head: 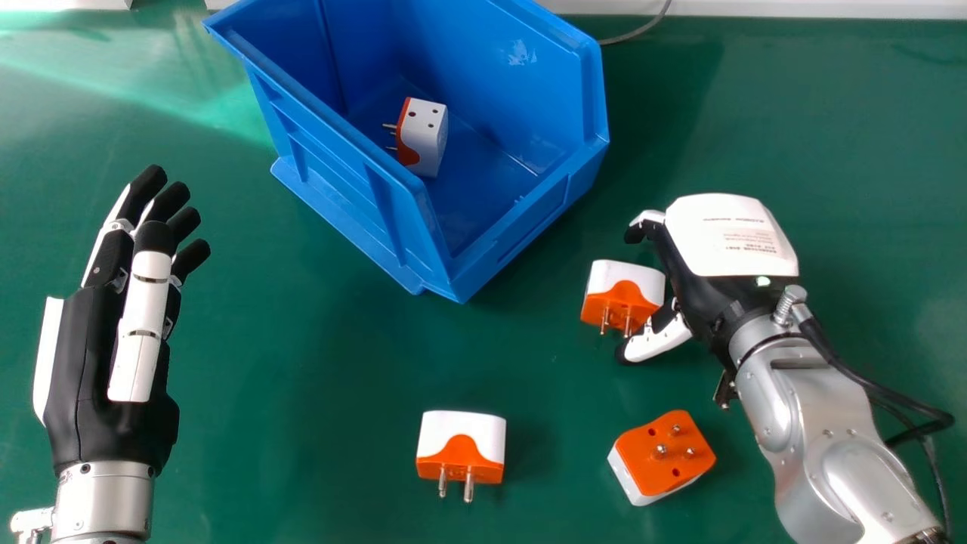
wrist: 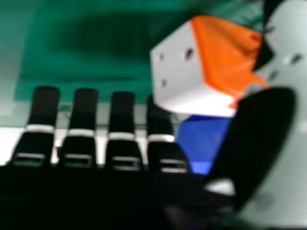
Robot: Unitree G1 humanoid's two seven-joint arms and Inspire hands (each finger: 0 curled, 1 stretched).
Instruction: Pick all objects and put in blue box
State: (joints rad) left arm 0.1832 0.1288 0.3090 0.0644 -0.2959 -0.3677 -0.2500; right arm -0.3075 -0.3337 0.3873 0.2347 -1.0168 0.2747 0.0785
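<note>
The blue box stands at the top middle of the head view, with a white and orange plug adapter inside. My right hand is right of the box, fingers open, beside another adapter that lies between its thumb and fingers. In the right hand view that adapter is close to the thumb of my right hand, and the box shows behind. Two more adapters lie nearer: one at the bottom middle, one prongs up. My left hand hovers open at the left.
The green table carries everything. A grey cable runs behind the box toward a white edge at the back. Black cables loop beside the right forearm, near the prongs-up adapter.
</note>
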